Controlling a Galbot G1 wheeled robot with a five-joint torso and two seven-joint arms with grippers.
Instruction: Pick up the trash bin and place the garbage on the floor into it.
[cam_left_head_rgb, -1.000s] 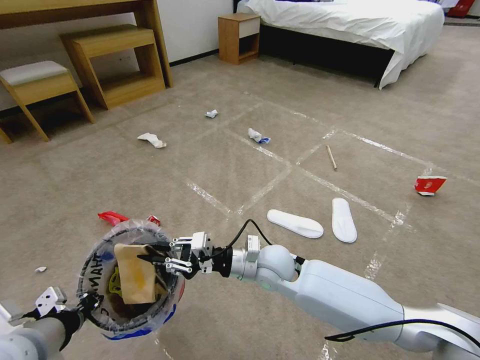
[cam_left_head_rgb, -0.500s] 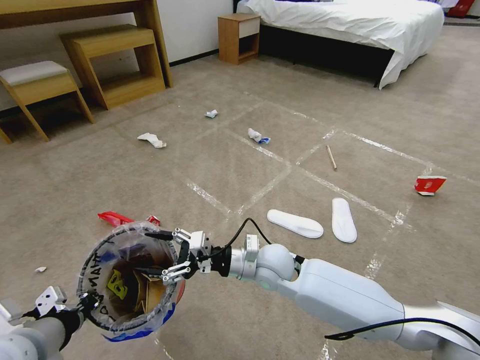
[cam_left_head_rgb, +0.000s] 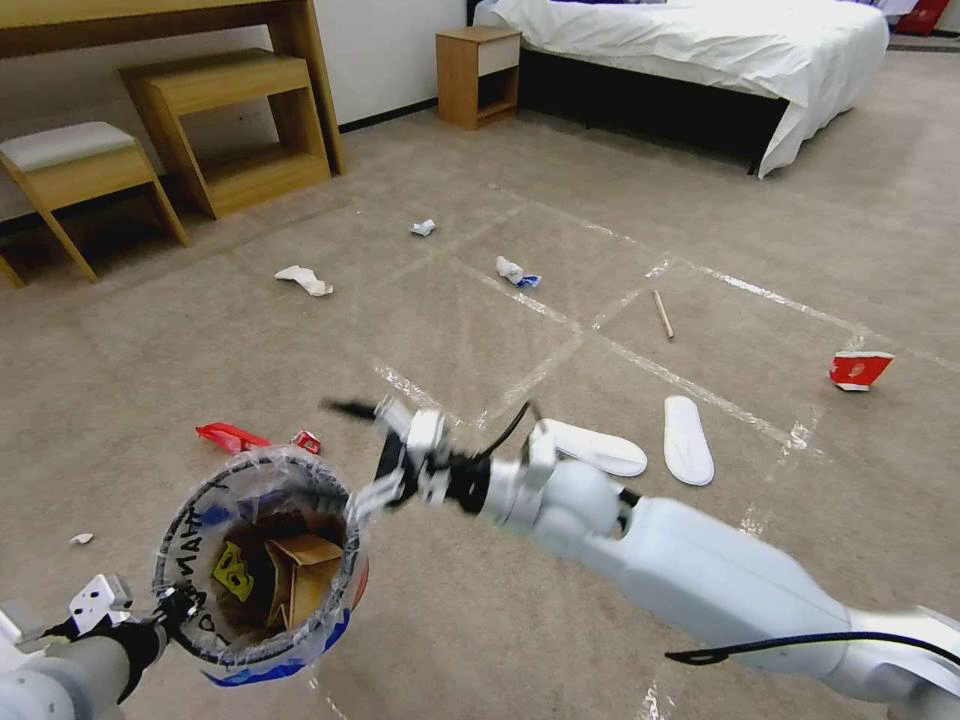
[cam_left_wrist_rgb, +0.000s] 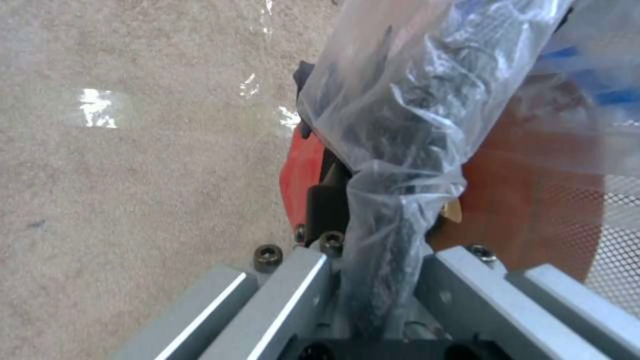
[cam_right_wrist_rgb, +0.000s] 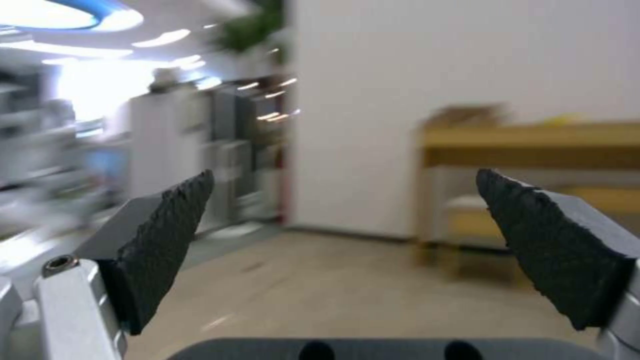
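The trash bin (cam_left_head_rgb: 258, 560) hangs off the floor at the lower left, its rim and plastic liner pinched in the left gripper (cam_left_head_rgb: 172, 606); in the left wrist view the bag (cam_left_wrist_rgb: 407, 125) bunches between the fingers against the red wall (cam_left_wrist_rgb: 297, 175). A brown cardboard box (cam_left_head_rgb: 305, 575) lies inside. The right gripper (cam_left_head_rgb: 365, 450) is swinging up and away from the bin, spread wide and holding nothing.

Around them on the floor (cam_left_head_rgb: 450, 330): two white slippers (cam_left_head_rgb: 640, 445) just beyond the right arm, a wooden stick (cam_left_head_rgb: 663, 314), a red carton (cam_left_head_rgb: 858, 369), red wrappers (cam_left_head_rgb: 240, 437) just behind the bin, and crumpled papers (cam_left_head_rgb: 303, 280) farther out.

The carpet is beige, crossed by shiny tape lines (cam_left_head_rgb: 530, 375). A bed (cam_left_head_rgb: 690, 40) with white sheets, a nightstand (cam_left_head_rgb: 478, 75), a wooden counter (cam_left_head_rgb: 150, 20) and a stool (cam_left_head_rgb: 75, 165) line the far wall.

Black lettering runs round the liner; I cannot read it in full.
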